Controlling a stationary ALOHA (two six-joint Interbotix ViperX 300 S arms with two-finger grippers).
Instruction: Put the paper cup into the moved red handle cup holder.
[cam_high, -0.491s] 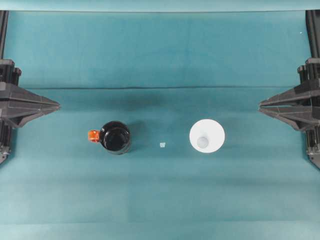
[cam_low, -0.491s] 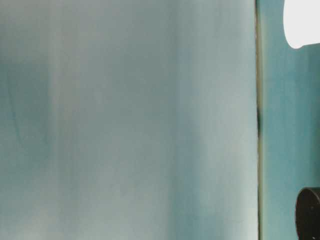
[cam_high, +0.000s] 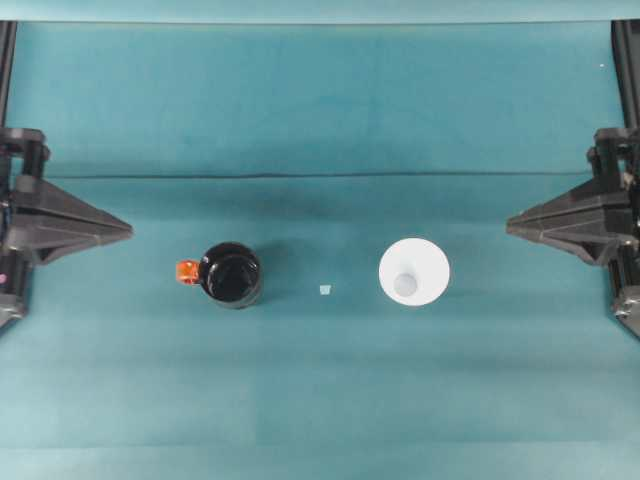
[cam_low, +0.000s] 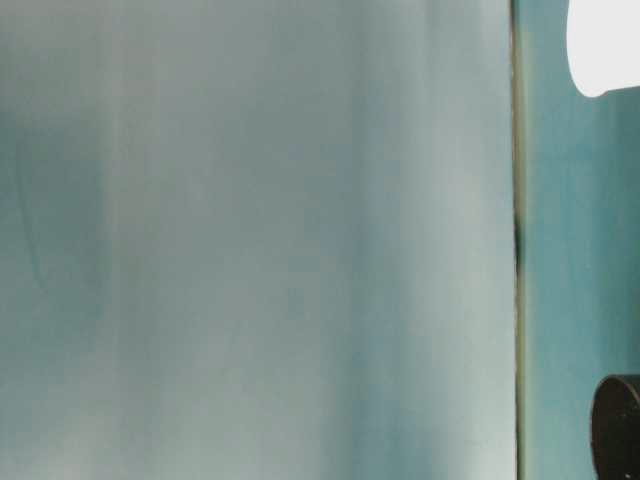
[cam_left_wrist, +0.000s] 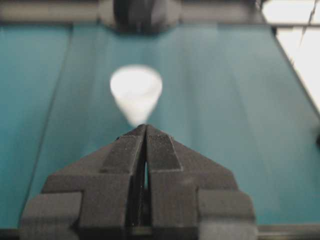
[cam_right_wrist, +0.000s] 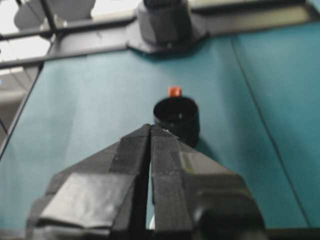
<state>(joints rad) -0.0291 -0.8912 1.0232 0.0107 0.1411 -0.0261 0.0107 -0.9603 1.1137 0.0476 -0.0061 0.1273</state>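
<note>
both hands edged inward, left hand (cam_high: 128, 229) and right hand (cam_high: 510, 226) closed, empty; glossy black holder (cam_high: 231, 274), white tapered paper cup (cam_high: 414, 271) apart.

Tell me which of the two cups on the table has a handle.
The glossy black cup holder, nearer the left gripper: an orange-red tab sticks out from its side. The white paper cup is plain.
</note>
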